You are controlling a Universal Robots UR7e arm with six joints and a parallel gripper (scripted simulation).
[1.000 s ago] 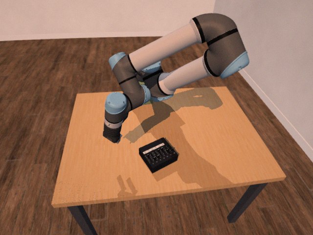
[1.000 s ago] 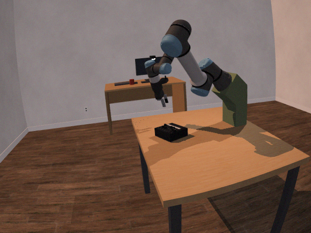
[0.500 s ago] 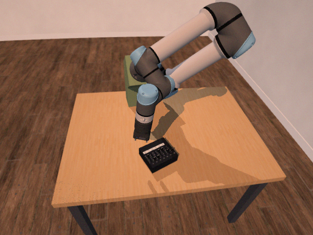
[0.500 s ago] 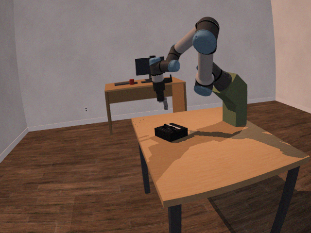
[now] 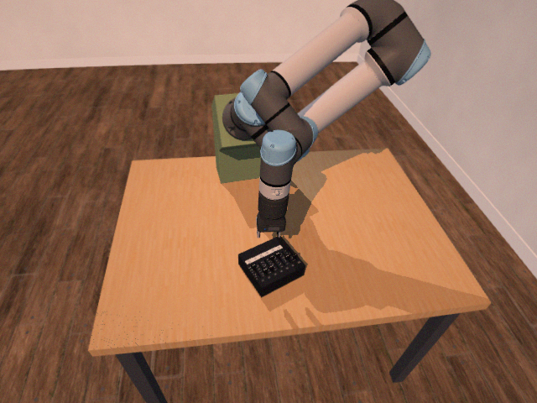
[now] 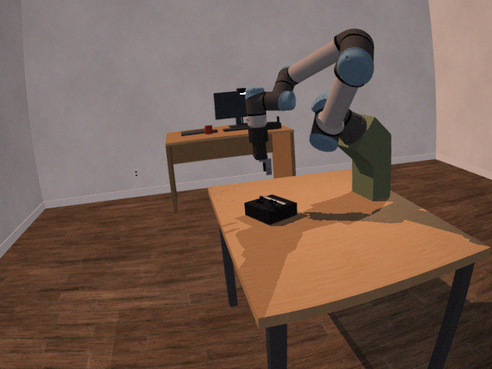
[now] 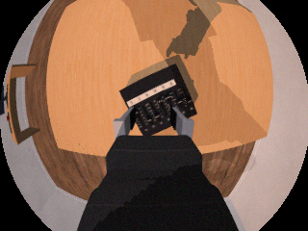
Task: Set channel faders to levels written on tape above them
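Above the desk (image 5: 274,266) (image 6: 270,209) (image 7: 159,100), the open tool (image 5: 268,234) (image 6: 266,167) (image 7: 152,114) hangs apart.

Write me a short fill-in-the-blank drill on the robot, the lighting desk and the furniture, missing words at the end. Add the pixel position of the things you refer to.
1. The lighting desk (image 5: 280,277) (image 6: 270,210) (image 7: 150,125) has a strip of tape (image 5: 263,254) (image 6: 274,199) (image 7: 151,93) coloured ____.
2. The gripper (image 5: 268,234) (image 6: 266,167) (image 7: 152,114) hangs above the desk with its fingers ____.
3. The arm is mounted on a pedestal (image 5: 238,166) (image 6: 377,167) coloured ____.
4. On the table by the wall, the mug (image 6: 207,129) is ____.

Missing words: white; open; green; red
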